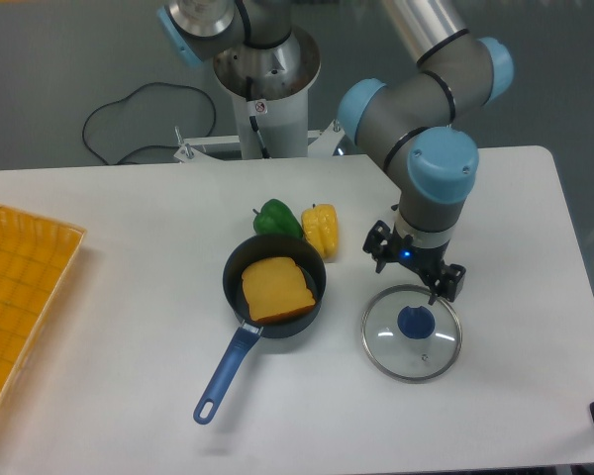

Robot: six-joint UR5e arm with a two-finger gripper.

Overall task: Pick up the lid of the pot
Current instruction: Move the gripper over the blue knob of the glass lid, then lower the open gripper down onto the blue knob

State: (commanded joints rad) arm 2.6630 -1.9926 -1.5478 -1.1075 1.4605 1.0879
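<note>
- The round glass pot lid [388,348] with a metal rim lies flat on the white counter [129,228], toward the front edge and right of centre. Its dark blue knob [416,322] points up at the middle.
- The lid is round, so it has no long axis. The knob is the only part worth aiming for.
- The black two-finger gripper [416,267] hangs pointing down over the far rim of the lid, just behind the knob and apart from it. Its fingers are spread wide and hold nothing.
- The knob lies a little toward the camera and below the gripper. The coming move probably needs a short shift forward, then a straight drop so the fingers come either side of the knob.
- To the left, well apart from the lid, is a dark saucepan with a blue handle [230,368], holding a yellow-orange block [275,289].
- Beyond the pan, a green pepper [275,218] and a yellow pepper [320,230] lie side by side, clear of the gripper's path.
</note>
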